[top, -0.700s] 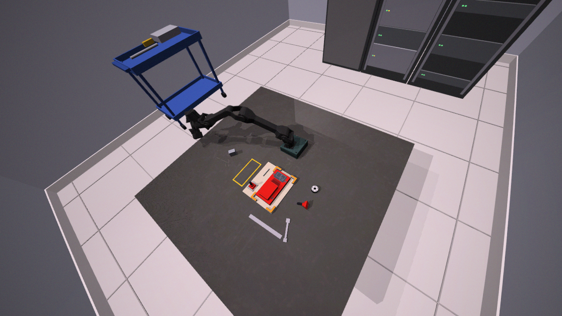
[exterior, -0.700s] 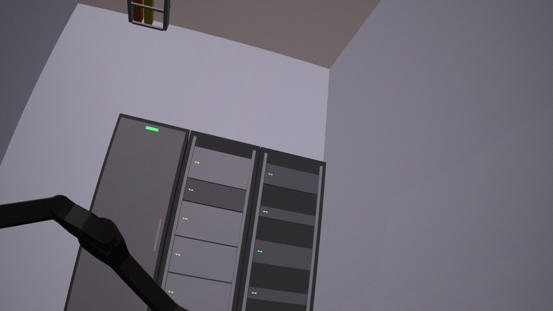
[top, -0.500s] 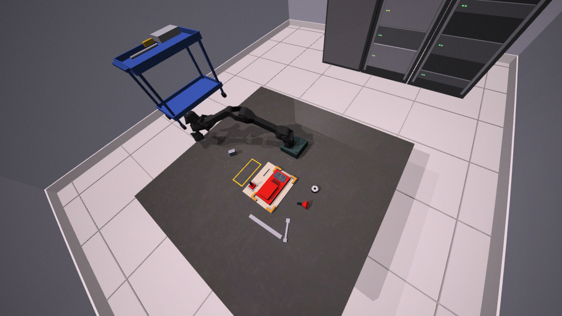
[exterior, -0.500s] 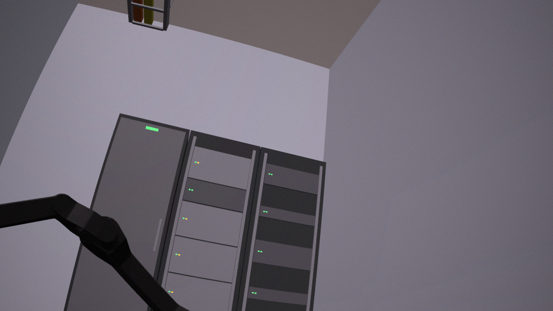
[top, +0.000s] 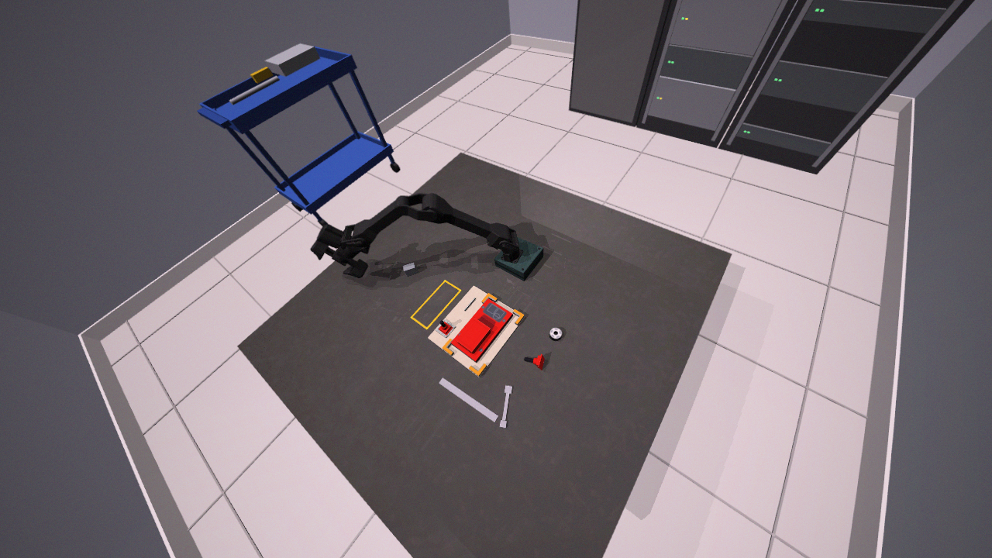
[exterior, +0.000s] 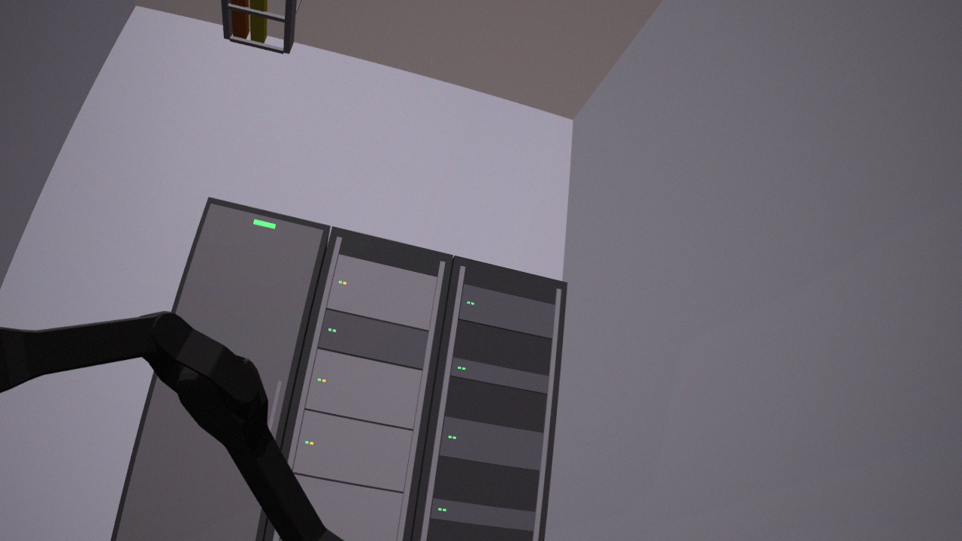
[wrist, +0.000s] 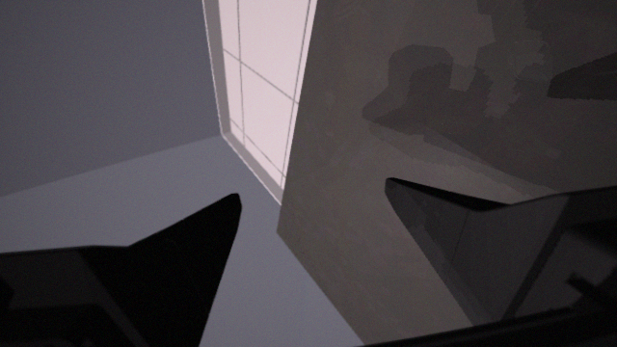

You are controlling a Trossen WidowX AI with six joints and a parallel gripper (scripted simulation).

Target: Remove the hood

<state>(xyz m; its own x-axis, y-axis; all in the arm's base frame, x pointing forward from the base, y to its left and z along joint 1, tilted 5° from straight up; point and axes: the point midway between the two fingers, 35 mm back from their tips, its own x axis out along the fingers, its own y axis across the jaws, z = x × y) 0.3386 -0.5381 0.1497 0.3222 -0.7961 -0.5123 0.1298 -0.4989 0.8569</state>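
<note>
The red toy car [top: 473,335] sits on a cream board [top: 477,293] between orange corner brackets in the top view. A grey-blue patterned patch [top: 495,311] shows at its upper right end; I cannot tell whether this is the hood or an open bay. The marked area, a yellow outline [top: 428,298], lies left of the board, with nothing inside it. My gripper [top: 335,260] [wrist: 313,192] is open and empty, raised over the left part of the dark surface, well away from the car. Neither car nor outline shows in the wrist view.
A small white block [top: 408,266] lies between gripper and robot base [top: 520,261]. A red piece with a black stem [top: 444,327] is on the board. A white ring [top: 555,326], red cone [top: 539,360], flat strip [top: 468,398] and thin bar [top: 506,406] lie around it. A blue cart [top: 336,170] stands behind.
</note>
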